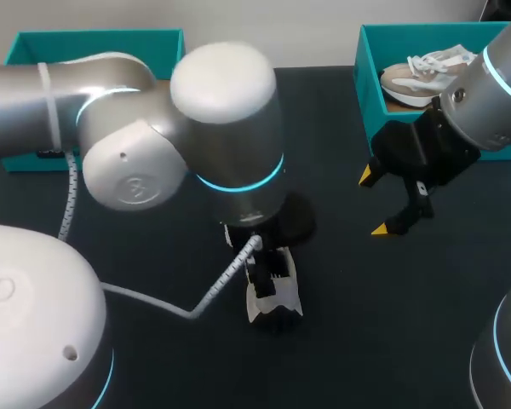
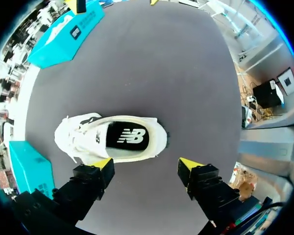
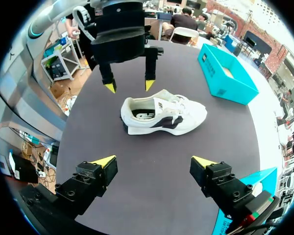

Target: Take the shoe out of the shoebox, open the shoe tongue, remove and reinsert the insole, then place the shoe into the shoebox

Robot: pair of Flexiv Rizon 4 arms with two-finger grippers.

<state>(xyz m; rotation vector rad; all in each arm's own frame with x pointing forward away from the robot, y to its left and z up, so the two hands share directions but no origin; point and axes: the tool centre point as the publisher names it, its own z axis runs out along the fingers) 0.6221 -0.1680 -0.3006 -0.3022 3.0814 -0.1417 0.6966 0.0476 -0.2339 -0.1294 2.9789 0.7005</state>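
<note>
A white shoe (image 2: 83,139) with dark side panels lies on its sole on the dark table; its black insole (image 2: 130,137) shows through the opening. In the head view my left arm hides most of the shoe (image 1: 277,298). My left gripper (image 2: 146,165) hangs open just above the heel end, fingers not touching it; the right wrist view shows the left gripper (image 3: 128,86) there too. My right gripper (image 1: 375,203) is open and empty, off to the shoe's right in front of the right shoebox (image 1: 370,111). From the right gripper (image 3: 154,162), the shoe (image 3: 161,115) lies ahead.
The teal shoebox at the back right holds a beige shoe (image 1: 422,72). A second teal shoebox (image 1: 94,43) stands at the back left, its inside hidden by my left arm. A white cable (image 1: 213,290) hangs from the left arm near the shoe.
</note>
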